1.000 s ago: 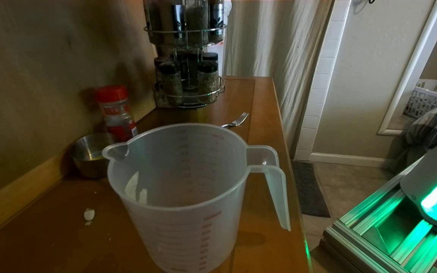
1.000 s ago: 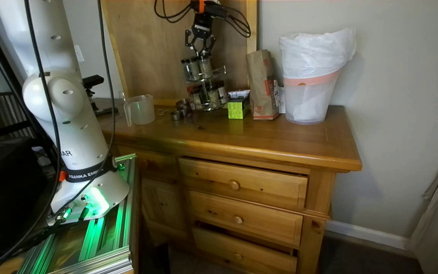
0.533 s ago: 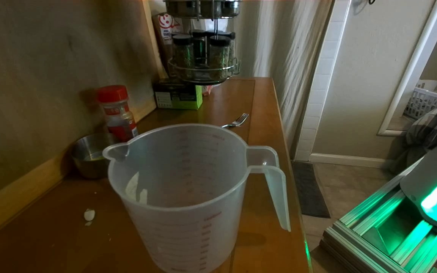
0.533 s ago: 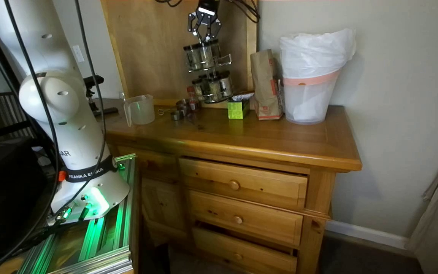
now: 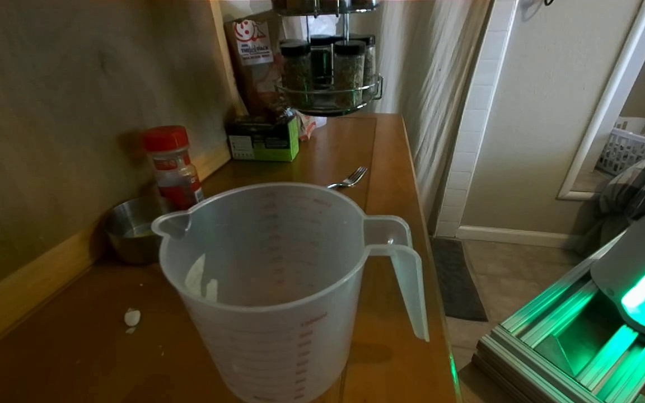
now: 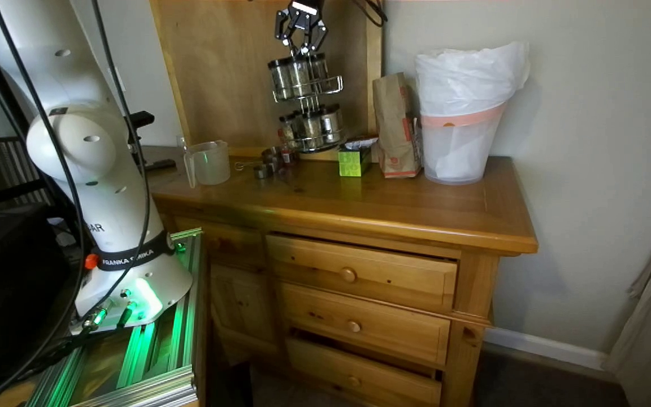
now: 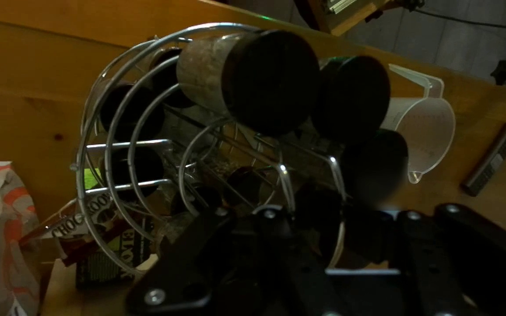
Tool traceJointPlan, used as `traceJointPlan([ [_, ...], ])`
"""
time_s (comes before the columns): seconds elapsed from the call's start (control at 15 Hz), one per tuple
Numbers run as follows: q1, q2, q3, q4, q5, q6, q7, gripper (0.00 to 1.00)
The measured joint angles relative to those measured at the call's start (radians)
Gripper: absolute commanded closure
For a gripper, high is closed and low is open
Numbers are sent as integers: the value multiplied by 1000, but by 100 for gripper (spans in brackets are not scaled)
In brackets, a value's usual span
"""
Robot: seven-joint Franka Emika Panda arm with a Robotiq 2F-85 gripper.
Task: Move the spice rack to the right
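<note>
The spice rack is a round two-tier wire carousel of small glass jars with dark lids. In an exterior view its whole body [image 6: 298, 79] hangs slightly tilted above the wooden tabletop [image 6: 404, 198]. An exterior view also shows its lower tier [image 5: 328, 73], raised off the surface, with the top cut off by the frame. My gripper [image 6: 301, 51] is shut on the top of the rack. In the wrist view the rack's jars and wire rings [image 7: 270, 83] fill the middle, with my gripper's dark fingers [image 7: 323, 224] at its top; the exact contact is too dark to see.
A translucent measuring jug [image 5: 266, 268], metal cup [image 5: 135, 229], red-lidded jar [image 5: 171, 168] and fork [image 5: 350, 178] lie on the tabletop. A green box [image 6: 351, 163], paper bag [image 6: 396, 124] and lined bin [image 6: 455, 141] stand right of the rack in an exterior view.
My gripper has lifted the rack off the tabletop and drawn it away from the back panel. The green box and paper bag behind it are uncovered. The bag shifted slightly right.
</note>
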Motion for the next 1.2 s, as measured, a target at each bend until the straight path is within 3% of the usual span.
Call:
traceJointPlan([
  [0.47,-66,-106,-100,-106,56,19,74,98],
  [0.53,-77,-118,-117,-124,63,27,76,93],
  [0.67,-95,-136,-144,-158,68,53,79,93],
  [0.8,-102,-142,-153,-175,69,66,80,93],
  [0.87,-102,-143,-153,-179,69,69,81,98],
  [1.2,-104,-96,-159,-208,65,89,84,98],
])
